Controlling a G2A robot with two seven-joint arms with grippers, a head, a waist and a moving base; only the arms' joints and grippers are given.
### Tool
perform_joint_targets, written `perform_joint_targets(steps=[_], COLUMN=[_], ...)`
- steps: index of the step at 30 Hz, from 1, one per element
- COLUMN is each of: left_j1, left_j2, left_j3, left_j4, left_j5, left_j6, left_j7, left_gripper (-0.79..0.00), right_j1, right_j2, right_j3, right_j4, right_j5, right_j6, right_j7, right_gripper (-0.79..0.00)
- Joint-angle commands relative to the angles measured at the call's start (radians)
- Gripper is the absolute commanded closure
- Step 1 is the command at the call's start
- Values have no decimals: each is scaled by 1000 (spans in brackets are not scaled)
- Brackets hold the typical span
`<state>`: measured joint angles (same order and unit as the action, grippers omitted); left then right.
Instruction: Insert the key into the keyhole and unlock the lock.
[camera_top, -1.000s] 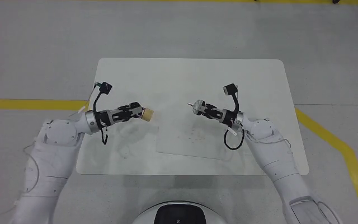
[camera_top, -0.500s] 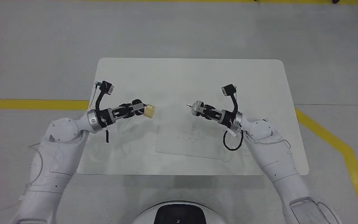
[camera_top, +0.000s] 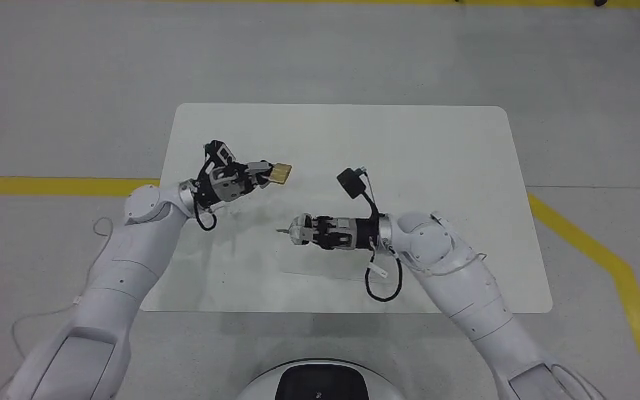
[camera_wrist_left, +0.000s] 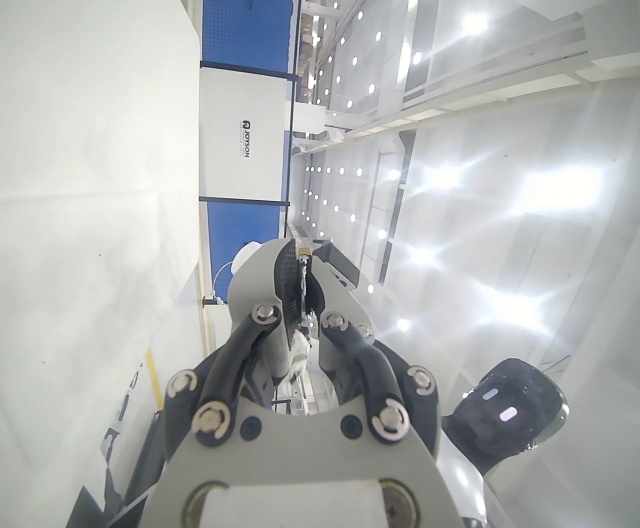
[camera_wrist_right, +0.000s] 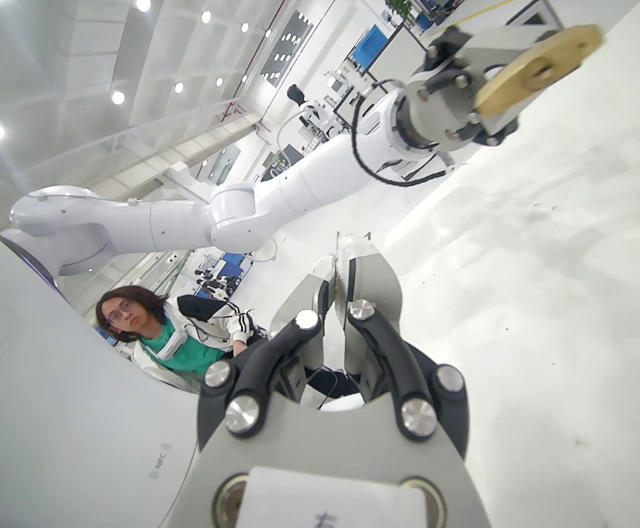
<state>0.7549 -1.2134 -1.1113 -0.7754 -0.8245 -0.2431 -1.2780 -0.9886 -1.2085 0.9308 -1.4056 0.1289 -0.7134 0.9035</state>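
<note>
Above the table's left half, my left gripper (camera_top: 264, 173) is shut on a brass padlock (camera_top: 283, 173). The right wrist view shows this lock (camera_wrist_right: 542, 62) end-on, with its round keyhole facing the camera. In the left wrist view the left gripper (camera_wrist_left: 299, 267) pinches something thin, and the lock body is hidden behind the fingers. Near the table's middle, my right gripper (camera_top: 304, 228) is shut on a small silver key (camera_top: 289, 229), below and to the right of the lock and apart from it. The key tip (camera_wrist_right: 339, 245) pokes out past the right gripper (camera_wrist_right: 340, 275).
The white table (camera_top: 450, 150) has rounded corners, and a thin clear sheet (camera_top: 335, 258) lies flat near its front middle. A yellow floor line (camera_top: 60, 186) runs beside the table. Open tabletop lies to the right and at the back.
My right gripper has swung left and toward the table's front with the key. My left gripper has turned and carried the lock toward the back. The key and lock are now closer together.
</note>
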Motion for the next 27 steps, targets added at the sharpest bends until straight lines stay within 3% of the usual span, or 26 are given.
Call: perform_joint_targets(steps=[1,10,20,27], left_j1=[-14,-26,-23,-22], left_j2=[-7,-18,-20,-21], left_j3=[6,7,-10,-13], left_j4=[28,56,59,57], left_j5=[-15,-46,-69,-55], left_j6=[-15,-56,-61,-70], left_j7=[-27,-130,-200,-221], left_gripper=[0,0,0,0], right_j1=[5,85,134,131], right_j2=[-4,-56,-87,-94], right_j3=[-18,-96,-120,-103], right_j4=[-2,108,180,203], right_j5=[4,-68,-100,-81], right_j6=[-3,-35,-39,-102], right_j7=[0,-239,-341,-390], right_gripper=[0,0,0,0])
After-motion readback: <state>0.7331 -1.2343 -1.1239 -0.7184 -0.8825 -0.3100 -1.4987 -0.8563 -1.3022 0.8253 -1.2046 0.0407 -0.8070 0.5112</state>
